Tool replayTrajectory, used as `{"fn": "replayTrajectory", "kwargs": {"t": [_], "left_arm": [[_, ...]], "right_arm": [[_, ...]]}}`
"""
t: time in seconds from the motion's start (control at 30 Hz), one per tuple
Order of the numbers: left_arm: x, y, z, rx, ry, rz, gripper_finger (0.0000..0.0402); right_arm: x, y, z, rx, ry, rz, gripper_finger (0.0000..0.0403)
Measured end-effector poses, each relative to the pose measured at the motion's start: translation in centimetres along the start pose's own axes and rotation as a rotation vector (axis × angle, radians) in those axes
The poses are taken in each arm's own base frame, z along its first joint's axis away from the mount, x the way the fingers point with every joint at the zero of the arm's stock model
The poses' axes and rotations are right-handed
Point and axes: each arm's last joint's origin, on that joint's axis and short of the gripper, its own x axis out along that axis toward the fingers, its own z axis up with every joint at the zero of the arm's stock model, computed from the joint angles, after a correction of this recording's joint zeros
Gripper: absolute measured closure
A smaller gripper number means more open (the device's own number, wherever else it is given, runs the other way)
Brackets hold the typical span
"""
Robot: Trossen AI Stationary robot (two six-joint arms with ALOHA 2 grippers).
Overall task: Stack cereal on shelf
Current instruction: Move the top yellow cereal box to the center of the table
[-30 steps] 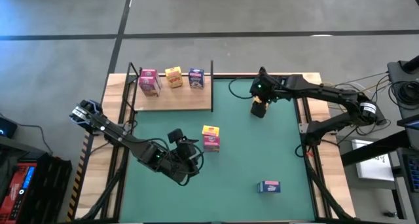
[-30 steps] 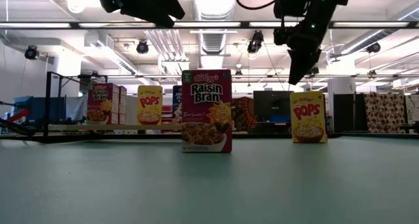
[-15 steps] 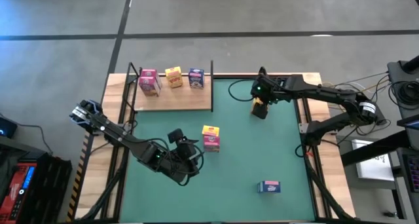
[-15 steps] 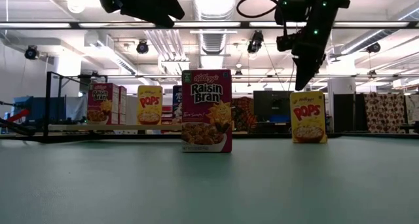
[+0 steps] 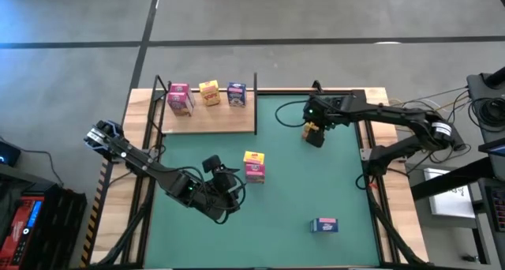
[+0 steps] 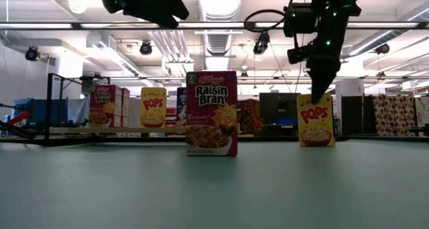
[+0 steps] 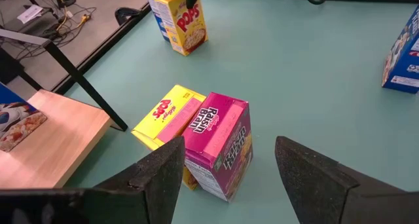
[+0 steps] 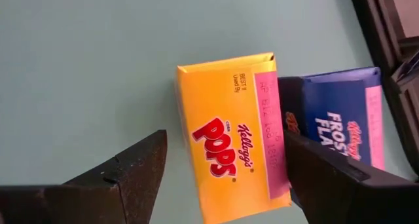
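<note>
Three cereal boxes, pink (image 5: 180, 99), yellow (image 5: 209, 92) and blue (image 5: 236, 94), stand on the light-wood shelf (image 5: 213, 120) at the far left. A yellow Pops box (image 8: 232, 152) stands on the green mat at the far right, with a blue box (image 8: 340, 122) right behind it. My right gripper (image 8: 226, 142) is open just above the Pops box, pointing steeply down, one finger on either side of its top. A pink Raisin Bran box (image 7: 219, 145) and a yellow box (image 7: 169, 116) stand together mid-table. My left gripper (image 7: 229, 152) hangs open above the mat, near them.
Another blue box (image 5: 324, 225) lies near the table's front right. Thin black posts (image 7: 78, 73) rise at the shelf's edges. Open green mat lies between the middle pair of boxes and the Pops box (image 6: 315, 120).
My right gripper has come down toward the yellow Pops box and tipped a little steeper; its fingertips now reach the level of the box's top. The boxes have not moved.
</note>
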Motion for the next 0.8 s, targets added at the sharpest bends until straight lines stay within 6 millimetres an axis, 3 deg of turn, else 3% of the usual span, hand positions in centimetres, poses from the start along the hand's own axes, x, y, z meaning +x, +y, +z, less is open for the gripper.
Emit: {"fn": "replayTrajectory", "kwargs": {"t": [0.4, 0.63, 0.8], "left_arm": [[0.0, 0.0, 0.0, -0.002, -0.001, 0.0, 0.018], [0.0, 0.0, 0.0, -0.028, -0.002, -0.001, 0.018], [0.0, 0.0, 0.0, -0.044, -0.002, -0.002, 0.018]], "right_arm": [[2.6, 0.4, 0.5, -0.044, 0.097, 0.01, 0.0156], [4.5, 0.7, 0.7, -0.062, 0.17, 0.014, 0.0209], [4.5, 0.7, 0.7, -0.072, 0.171, 0.015, 0.0251]]}}
